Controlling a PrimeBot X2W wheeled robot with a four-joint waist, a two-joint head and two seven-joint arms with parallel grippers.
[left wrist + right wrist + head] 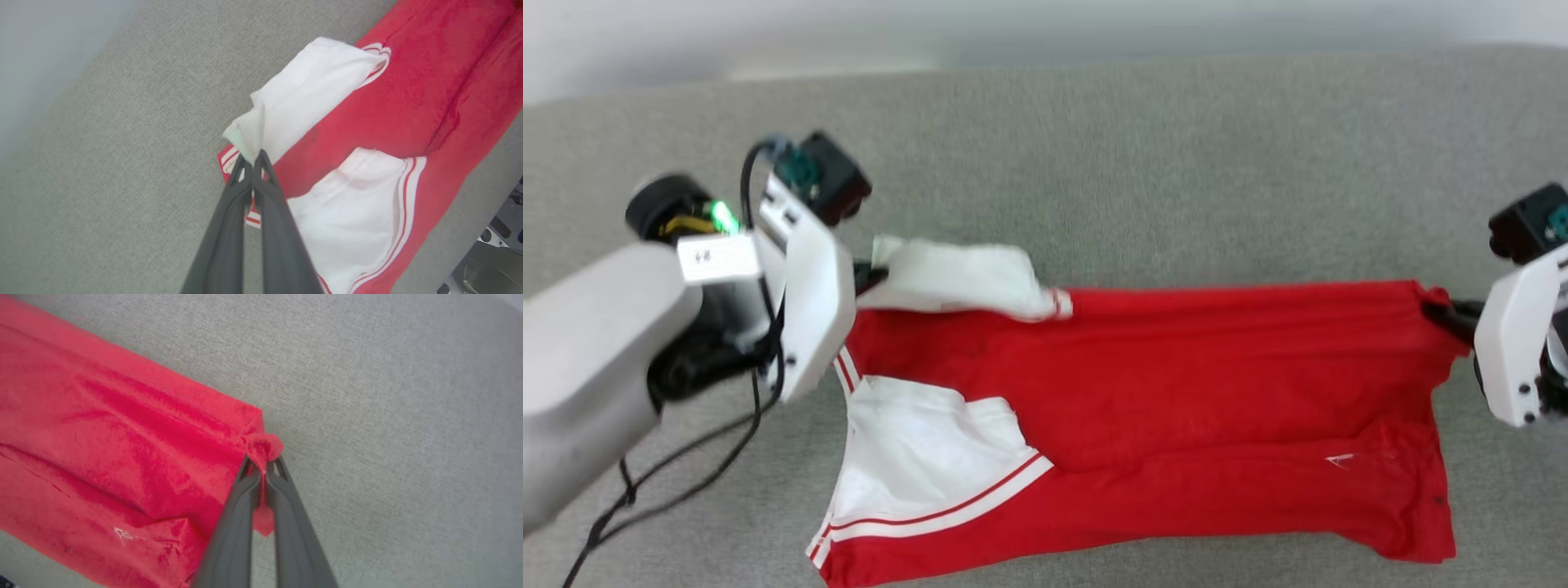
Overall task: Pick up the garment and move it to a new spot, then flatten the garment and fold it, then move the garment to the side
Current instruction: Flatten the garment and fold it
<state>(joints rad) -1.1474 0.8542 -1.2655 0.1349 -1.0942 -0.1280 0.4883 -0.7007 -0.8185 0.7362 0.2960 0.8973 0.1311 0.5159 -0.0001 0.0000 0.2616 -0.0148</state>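
Note:
The garment, a red T-shirt with white sleeves and striped trim, lies stretched sideways across the grey cloth surface, back side up. My left gripper is shut on the far white sleeve, its dark fingers pinching the sleeve's corner. At the shirt's far hem corner my right gripper is shut on a bunch of red fabric, which pokes out between the fingertips. The near white sleeve lies spread flat.
The grey fabric surface runs under and around the shirt, with bare room beyond it. A pale wall edge lies at the far side. Black cables hang from my left forearm over the surface's near left part.

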